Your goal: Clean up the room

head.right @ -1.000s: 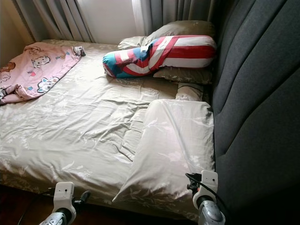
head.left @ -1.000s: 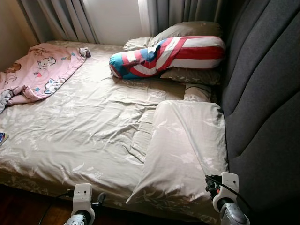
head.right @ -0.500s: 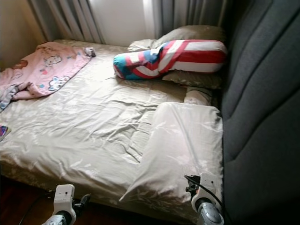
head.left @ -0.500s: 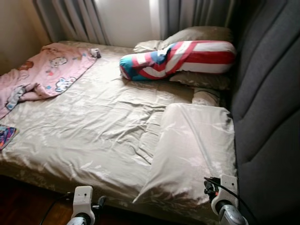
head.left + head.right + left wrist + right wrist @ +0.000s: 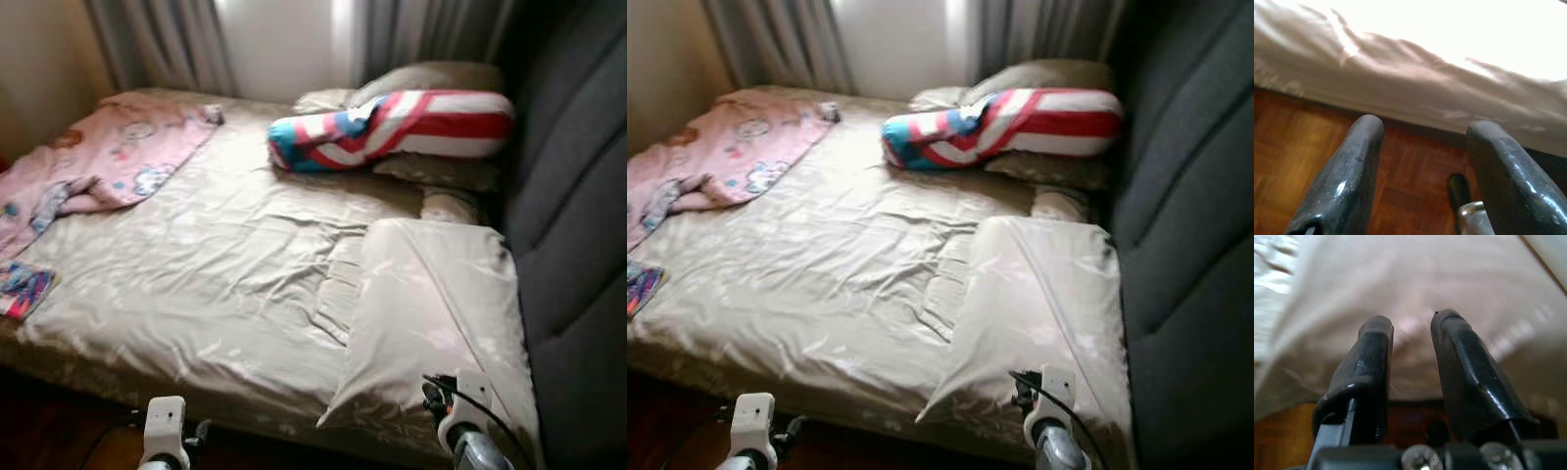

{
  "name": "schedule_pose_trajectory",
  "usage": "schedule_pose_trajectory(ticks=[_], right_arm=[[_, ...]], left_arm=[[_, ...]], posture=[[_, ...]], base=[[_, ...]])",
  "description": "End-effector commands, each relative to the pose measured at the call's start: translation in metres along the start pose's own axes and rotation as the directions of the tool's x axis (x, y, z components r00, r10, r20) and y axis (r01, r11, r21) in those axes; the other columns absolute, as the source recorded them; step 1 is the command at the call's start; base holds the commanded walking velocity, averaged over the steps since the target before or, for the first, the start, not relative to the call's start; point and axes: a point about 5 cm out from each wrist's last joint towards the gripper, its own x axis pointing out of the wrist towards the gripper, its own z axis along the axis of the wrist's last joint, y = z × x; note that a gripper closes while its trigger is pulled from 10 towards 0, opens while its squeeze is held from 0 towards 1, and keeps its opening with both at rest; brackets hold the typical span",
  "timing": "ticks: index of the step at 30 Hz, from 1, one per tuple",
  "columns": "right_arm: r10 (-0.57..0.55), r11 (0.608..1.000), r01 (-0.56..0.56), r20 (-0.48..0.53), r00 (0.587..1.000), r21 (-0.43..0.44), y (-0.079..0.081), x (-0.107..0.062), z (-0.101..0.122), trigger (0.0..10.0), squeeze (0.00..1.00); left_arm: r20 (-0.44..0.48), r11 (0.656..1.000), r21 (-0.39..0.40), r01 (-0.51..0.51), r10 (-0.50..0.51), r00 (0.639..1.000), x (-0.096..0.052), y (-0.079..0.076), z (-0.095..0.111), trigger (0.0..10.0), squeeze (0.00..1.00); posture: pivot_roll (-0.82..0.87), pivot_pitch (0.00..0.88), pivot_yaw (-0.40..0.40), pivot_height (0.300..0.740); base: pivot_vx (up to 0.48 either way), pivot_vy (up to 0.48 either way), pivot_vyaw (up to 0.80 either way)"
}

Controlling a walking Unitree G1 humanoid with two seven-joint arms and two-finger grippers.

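Across the left eye view the bed (image 5: 216,294) spreads wide, a pink blanket (image 5: 88,171) crumpled at upper left, a striped bolster (image 5: 392,127) at top centre, a large pillow (image 5: 431,313) at lower right against the dark headboard (image 5: 578,245). A small colourful item (image 5: 22,290) sits at the left edge; should I walk closer carelessly, it could slip off the mattress.

From the right eye view, my wrists sit low at the bottom edge, so reaching the far blanket risks overbalancing.

Left wrist view: my left end effector (image 5: 1425,147) hangs wide apart and empty above the wooden floor (image 5: 1298,147), beside the bed's edge.

Right wrist view: my right end effector (image 5: 1411,333) is parted, holding nothing, facing pillow fabric; closing now might snag the cover.
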Motion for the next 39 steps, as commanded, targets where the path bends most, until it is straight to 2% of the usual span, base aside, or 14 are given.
schedule_pose_trajectory(ticks=[1, 18, 25, 28, 29, 32, 37, 39], right_arm=[[-0.001, 1.0, 0.001, -0.015, 1.0, 0.011, 0.002, 0.0, -0.001, 10.0, 0.0], [-0.01, 1.0, 0.011, -0.054, 0.999, 0.019, 0.0, 0.0, -0.006, 10.0, 0.0], [-0.012, 1.0, 0.012, -0.106, 0.994, -0.005, -0.002, -0.003, -0.015, 10.0, 0.0], [-0.018, 1.0, 0.015, -0.162, 0.987, -0.017, -0.006, -0.007, -0.026, 10.0, 0.0], [-0.022, 0.998, 0.011, -0.204, 0.979, -0.054, -0.011, -0.012, -0.034, 10.0, 0.0], [-0.033, 0.996, 0.013, -0.242, 0.97, -0.084, -0.017, -0.016, -0.043, 10.0, 0.0], [-0.059, 0.997, 0.042, -0.27, 0.961, -0.066, -0.03, -0.024, -0.051, 10.0, 0.0], [-0.07, 0.995, 0.046, -0.291, 0.954, -0.088, -0.034, -0.027, -0.055, 10.0, 0.0]], left_arm=[[-0.046, 1.0, -0.001, -0.012, 0.012, 0.999, -0.004, 0.003, -0.011, 10.0, 0.0], [-0.066, 1.0, -0.008, -0.022, 0.022, 0.998, -0.004, 0.005, -0.013, 10.0, 0.0], [-0.069, 1.0, -0.011, -0.027, 0.026, 0.997, -0.004, 0.006, -0.012, 10.0, 0.0], [-0.079, 1.0, -0.013, -0.029, 0.028, 0.996, -0.003, 0.005, -0.012, 10.0, 0.0], [-0.089, 0.999, -0.013, -0.03, 0.029, 0.996, -0.003, 0.004, -0.013, 10.0, 0.0], [-0.105, 0.999, -0.015, -0.036, 0.034, 0.994, -0.004, 0.004, -0.017, 10.0, 0.0], [-0.149, 0.997, -0.035, -0.065, 0.059, 0.987, -0.009, 0.009, -0.027, 10.0, 0.0], [-0.173, 0.997, -0.033, -0.068, 0.061, 0.983, -0.011, 0.009, -0.031, 10.0, 0.0]], posture=[[0.07, 0.056, 0.003, 0.74], [0.07, 0.049, 0.008, 0.74], [0.08, 0.044, 0.006, 0.74], [0.07, 0.035, 0.007, 0.74], [0.08, 0.031, 0.004, 0.74], [0.08, 0.025, 0.002, 0.74], [0.07, 0.012, 0.002, 0.74], [0.07, 0.003, 0.001, 0.74]], base=[[0.0, 0.375, 0.0], [0.0, 0.377, 0.0], [0.0, 0.378, 0.0], [0.0, 0.376, 0.0], [0.0, 0.379, 0.0], [0.0, 0.379, 0.0], [0.0, 0.376, 0.0], [0.0, 0.379, 0.0]])
